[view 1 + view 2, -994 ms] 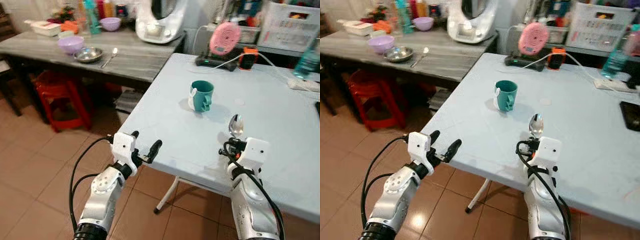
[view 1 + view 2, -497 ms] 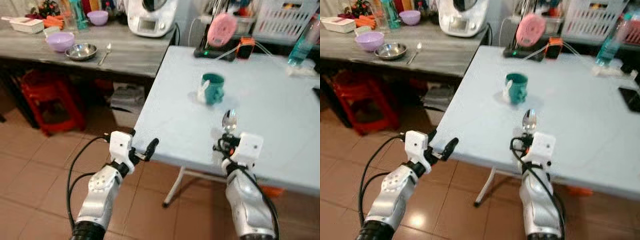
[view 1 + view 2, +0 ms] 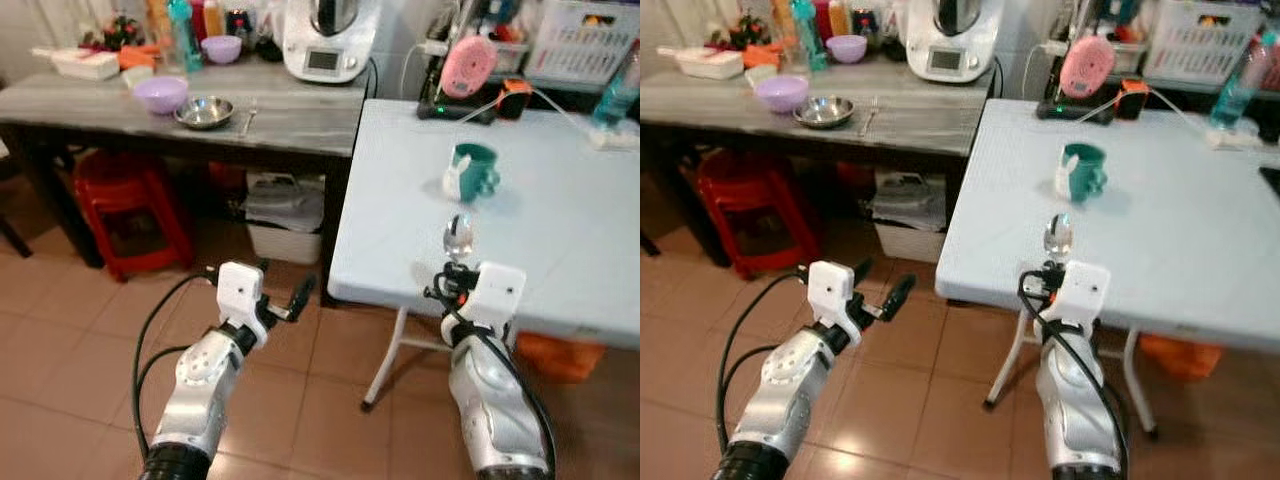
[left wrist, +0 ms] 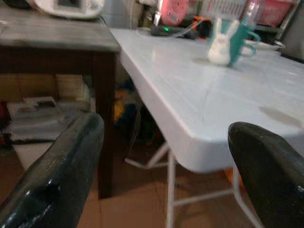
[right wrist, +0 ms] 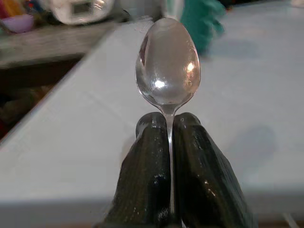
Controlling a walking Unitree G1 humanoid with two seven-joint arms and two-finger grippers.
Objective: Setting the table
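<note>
My right gripper [image 3: 452, 275] is shut on a metal spoon [image 3: 457, 235], whose bowl [image 5: 167, 66] sticks up past the fingertips over the near edge of the pale blue table [image 3: 560, 230]. A teal mug [image 3: 472, 170] with a white figure on its side stands farther back on that table. My left gripper [image 3: 282, 295] is open and holds nothing, hovering over the tiled floor left of the table's near corner. Its two black fingers [image 4: 57, 175] frame the table edge and the mug [image 4: 228, 40] in the left wrist view.
A grey side table [image 3: 90, 100] at the left carries a purple bowl [image 3: 161, 94], a steel bowl [image 3: 205, 112], a second spoon [image 3: 248, 115] and a white appliance [image 3: 328, 40]. A red stool [image 3: 130, 210] stands beneath. A pink fan [image 3: 472, 68], cables and a bottle [image 3: 612, 95] crowd the table's back.
The camera has pulled back and turned, so the table now lies farther off and to the right. Both grippers keep their poses; the right still holds the spoon.
</note>
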